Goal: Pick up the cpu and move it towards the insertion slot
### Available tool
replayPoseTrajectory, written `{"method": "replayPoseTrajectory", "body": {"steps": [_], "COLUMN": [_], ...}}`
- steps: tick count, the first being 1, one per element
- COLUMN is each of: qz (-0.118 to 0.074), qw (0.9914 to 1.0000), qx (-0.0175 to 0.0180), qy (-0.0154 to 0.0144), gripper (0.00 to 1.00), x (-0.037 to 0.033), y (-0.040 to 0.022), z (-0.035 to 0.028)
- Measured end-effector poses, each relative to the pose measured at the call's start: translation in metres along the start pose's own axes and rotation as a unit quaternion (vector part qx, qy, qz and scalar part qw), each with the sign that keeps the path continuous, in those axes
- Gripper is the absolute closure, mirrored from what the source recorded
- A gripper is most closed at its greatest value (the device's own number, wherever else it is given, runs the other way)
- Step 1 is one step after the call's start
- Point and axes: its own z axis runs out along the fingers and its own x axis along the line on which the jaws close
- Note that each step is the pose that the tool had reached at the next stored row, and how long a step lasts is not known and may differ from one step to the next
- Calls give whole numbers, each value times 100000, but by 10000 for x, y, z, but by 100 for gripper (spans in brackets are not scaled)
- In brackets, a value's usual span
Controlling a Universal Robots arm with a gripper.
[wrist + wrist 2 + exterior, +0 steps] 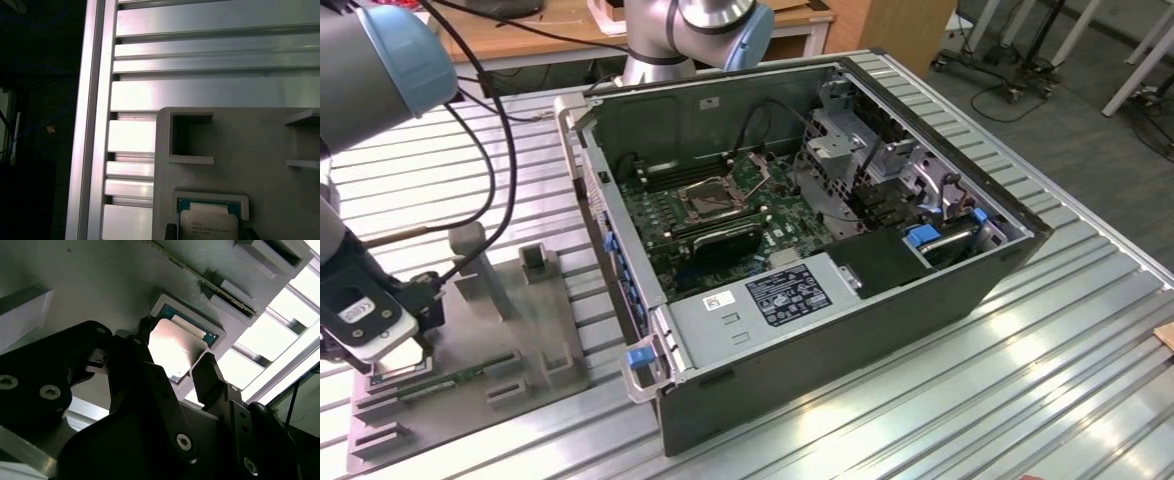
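Grasp step: the fingers (pixel 207 375) stand open astride the cpu (pixel 175 347), which sits between them in its tray (pixel 90 285). Closing calls for square contact on opposite edges.

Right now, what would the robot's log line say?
gripper: at cpu | cpu: in grey tray recess | insertion slot: apart, inside open computer case

cpu (pixel 207 226) cut off by first wrist view's edge, grey tray (pixel 460 405) apparently partly behind gripper (pixel 390 368)
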Motion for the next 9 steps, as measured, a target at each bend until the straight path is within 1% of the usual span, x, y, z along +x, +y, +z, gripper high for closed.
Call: {"method": "replayPoseTrajectory", "body": {"steps": [9], "qz": [-2], "qw": [100000], "qx": [-3], "qy": [-4], "gripper": [39], "x": [2], "y": [12], "z": [17]}}
